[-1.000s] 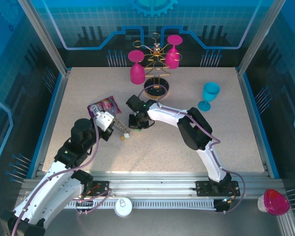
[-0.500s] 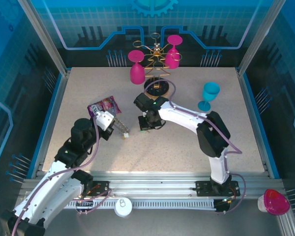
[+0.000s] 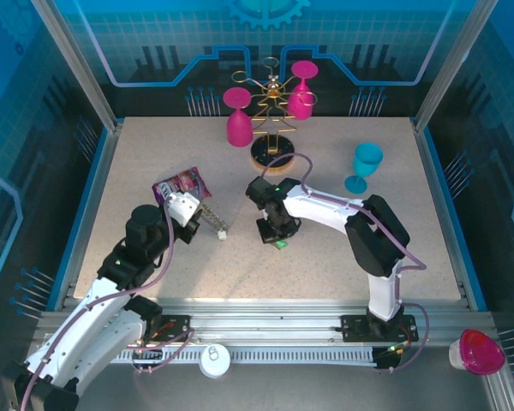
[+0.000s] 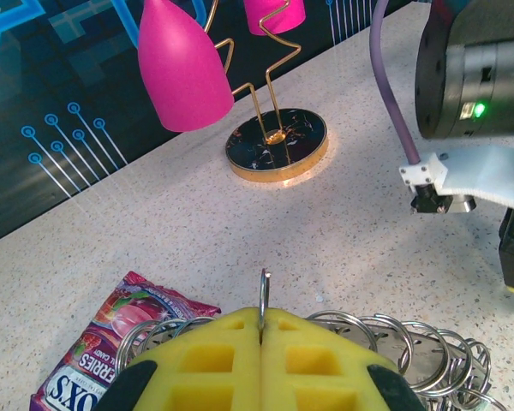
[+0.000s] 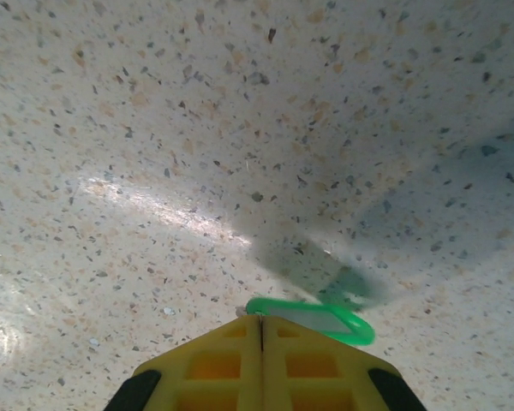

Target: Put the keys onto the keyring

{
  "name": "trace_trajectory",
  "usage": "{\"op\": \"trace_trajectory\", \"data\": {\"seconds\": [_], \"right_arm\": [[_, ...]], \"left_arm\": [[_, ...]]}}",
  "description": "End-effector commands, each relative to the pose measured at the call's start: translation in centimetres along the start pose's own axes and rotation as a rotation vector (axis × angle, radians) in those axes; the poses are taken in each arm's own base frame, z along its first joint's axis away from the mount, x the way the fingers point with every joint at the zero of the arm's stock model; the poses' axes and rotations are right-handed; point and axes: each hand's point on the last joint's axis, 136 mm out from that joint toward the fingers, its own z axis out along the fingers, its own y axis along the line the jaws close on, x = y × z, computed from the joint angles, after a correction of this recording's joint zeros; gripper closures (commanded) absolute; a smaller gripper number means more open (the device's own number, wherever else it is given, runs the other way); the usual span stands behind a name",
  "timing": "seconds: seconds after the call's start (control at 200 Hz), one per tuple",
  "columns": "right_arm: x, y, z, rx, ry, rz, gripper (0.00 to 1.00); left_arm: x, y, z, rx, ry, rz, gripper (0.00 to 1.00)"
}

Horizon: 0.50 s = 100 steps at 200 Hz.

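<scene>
The left hand (image 3: 197, 212) has its yellow pads (image 4: 206, 360) pressed together on the keyring (image 4: 263, 295). One ring stands upright out of the seam, seen edge-on from the wrist. The other linked rings bunch just below it and, seen from above, trail off the fingertips toward the near right over the table (image 3: 154, 154).

The right hand (image 3: 276, 233) is pinched shut on a green key (image 5: 313, 317). The key's head juts past the fingertips with its long side lying across them, low over the table; I cannot tell whether it touches. The blade is hidden.

The two hands sit mid-table with a clear gap between them, and the key lies to the right of the upright ring and slightly nearer. Because the ring shows its edge to the left wrist, its opening probably faces sideways, roughly toward the right hand. The right hand would likely have to carry the key leftward and line up its hole with the ring's wire. A packet (image 4: 111, 351) lies just left of the rings, and the rack base (image 4: 277, 145) is well beyond them.
</scene>
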Motion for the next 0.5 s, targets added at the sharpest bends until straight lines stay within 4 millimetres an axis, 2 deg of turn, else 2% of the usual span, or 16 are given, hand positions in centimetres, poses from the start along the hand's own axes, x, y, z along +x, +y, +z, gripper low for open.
{"op": "trace_trajectory", "data": {"seconds": [0.0, 0.235, 0.43, 0.495], "right_arm": [[-0.1, 1.0, 0.7, -0.027, 0.027, -0.015, 1.0], [-0.1, 2.1, 2.1, -0.054, 0.058, -0.015, 1.0], [0.2, 2.1, 2.6, -0.05, 0.077, -0.012, 1.0], [0.3, 2.0, 2.6, -0.046, 0.081, -0.013, 0.95]], "left_arm": [[-1.3, 0.2, -0.1, -0.001, -0.066, -0.012, 1.0], [-1.2, 0.1, 0.0, 0.002, -0.065, -0.015, 1.0], [-1.2, 0.1, 0.0, 0.001, -0.064, -0.015, 1.0], [-1.2, 0.1, 0.0, 0.002, -0.064, -0.015, 1.0]]}}
